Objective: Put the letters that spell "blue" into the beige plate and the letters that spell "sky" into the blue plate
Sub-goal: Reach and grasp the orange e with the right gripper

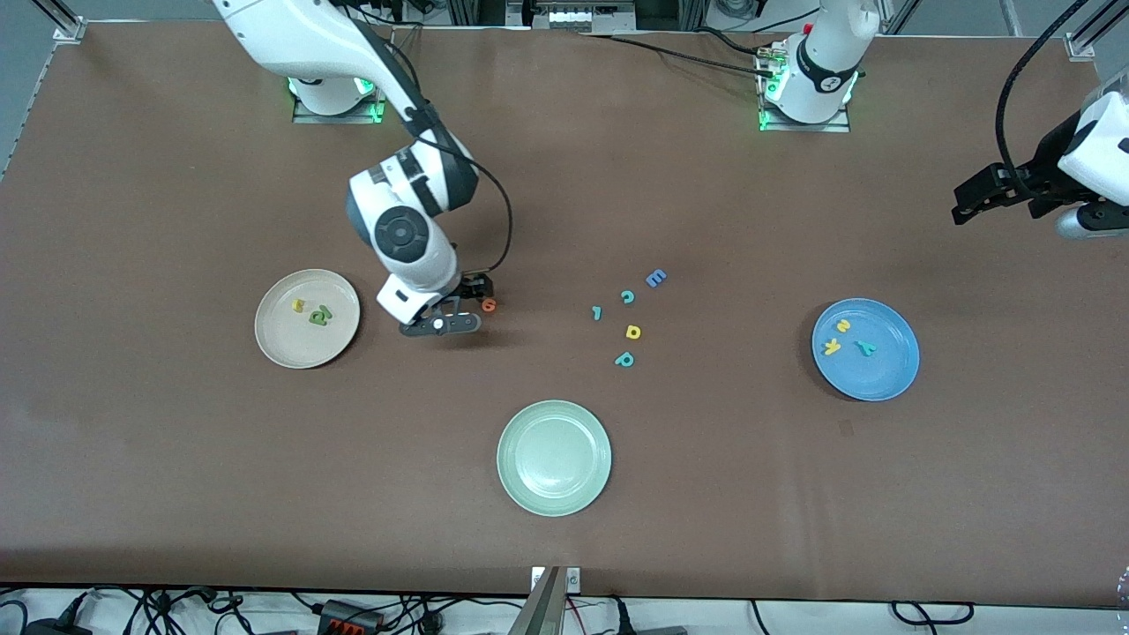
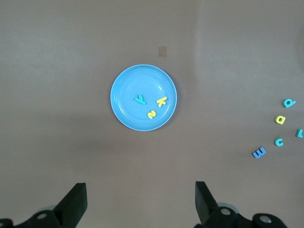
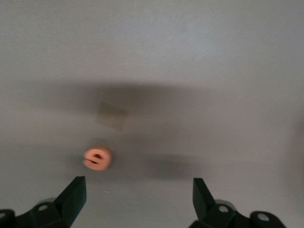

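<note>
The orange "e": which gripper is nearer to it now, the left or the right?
Right. The right gripper is open just beside the orange "e" on the table; the left gripper waits open, up past the blue plate.

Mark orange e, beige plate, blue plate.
orange e (image 3: 97, 158), right wrist view, letter's middle.
beige plate (image 1: 280, 339), front view, bare floor near rim.
blue plate (image 2: 124, 88), left wrist view, bare floor.

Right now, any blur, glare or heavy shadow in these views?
Right wrist view: soft and smeared, the orange "e" blurred, a broad dark shadow band across the table above it. Left wrist view: sharp, evenly lit, the blue plate and its letters crisp. Front view: sharp; mild sheen on the pale green plate, and the right gripper casts a shadow onto the table.
</note>
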Controlling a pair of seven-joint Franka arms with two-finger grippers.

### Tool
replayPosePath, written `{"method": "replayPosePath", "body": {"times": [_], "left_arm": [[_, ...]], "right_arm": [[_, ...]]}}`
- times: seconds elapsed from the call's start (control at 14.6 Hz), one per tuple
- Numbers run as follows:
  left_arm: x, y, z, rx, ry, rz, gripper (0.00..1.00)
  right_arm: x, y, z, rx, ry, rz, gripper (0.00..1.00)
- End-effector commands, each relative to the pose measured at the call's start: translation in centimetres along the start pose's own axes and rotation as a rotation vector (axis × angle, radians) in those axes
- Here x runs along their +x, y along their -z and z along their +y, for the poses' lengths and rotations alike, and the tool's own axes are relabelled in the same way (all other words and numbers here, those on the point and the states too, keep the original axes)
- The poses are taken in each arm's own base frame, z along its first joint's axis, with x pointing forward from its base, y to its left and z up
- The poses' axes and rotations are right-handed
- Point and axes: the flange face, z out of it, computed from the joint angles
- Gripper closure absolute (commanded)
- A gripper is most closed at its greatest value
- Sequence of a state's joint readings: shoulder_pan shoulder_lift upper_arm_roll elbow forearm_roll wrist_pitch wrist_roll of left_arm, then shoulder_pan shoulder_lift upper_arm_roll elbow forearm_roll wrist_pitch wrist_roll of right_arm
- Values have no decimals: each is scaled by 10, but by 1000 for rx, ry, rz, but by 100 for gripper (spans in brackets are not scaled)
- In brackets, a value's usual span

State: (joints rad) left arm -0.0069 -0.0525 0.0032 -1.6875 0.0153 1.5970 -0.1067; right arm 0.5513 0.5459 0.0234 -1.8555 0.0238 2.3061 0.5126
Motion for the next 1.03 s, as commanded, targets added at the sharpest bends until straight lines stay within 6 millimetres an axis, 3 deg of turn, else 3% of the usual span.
{"method": "replayPosePath", "body": {"times": [0.0,0.14,0.41,0.96], "left_arm": [[4,5,1,-14,-8,-10,0],[4,5,3,-14,-12,-10,0],[3,6,7,-14,-15,-9,0],[3,6,15,-13,-24,-11,0]], "right_arm": [[6,-12,-29,2,-159,11,19],[0,-21,-53,2,-201,10,24],[4,-27,-58,-1,-209,12,40],[7,-31,-48,-11,-184,7,41]]}}
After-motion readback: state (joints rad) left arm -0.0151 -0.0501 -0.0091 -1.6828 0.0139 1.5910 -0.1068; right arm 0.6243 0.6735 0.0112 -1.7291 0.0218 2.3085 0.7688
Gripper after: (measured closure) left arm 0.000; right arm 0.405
